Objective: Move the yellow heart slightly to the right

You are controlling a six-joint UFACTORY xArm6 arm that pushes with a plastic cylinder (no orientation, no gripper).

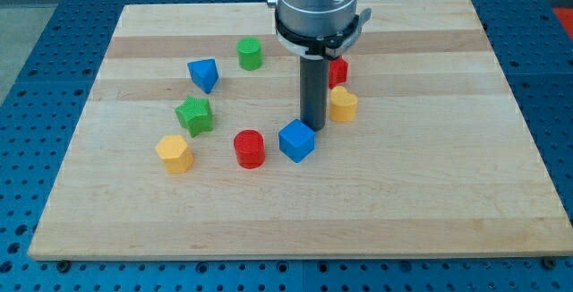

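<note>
Yellow is seen twice on the wooden board: the yellow heart lies right of centre, touching or just beside the right side of the rod, whose lower end, my tip, is planted at the heart's near-left and just beyond the far edge of the blue cube (no jaws are carried, only the bare rod). A red block is partly hidden behind the rod just beyond the heart, while a yellow block, a red cylinder, a green star-like block, a blue block and a green cylinder are spread in an arc to the left.
</note>
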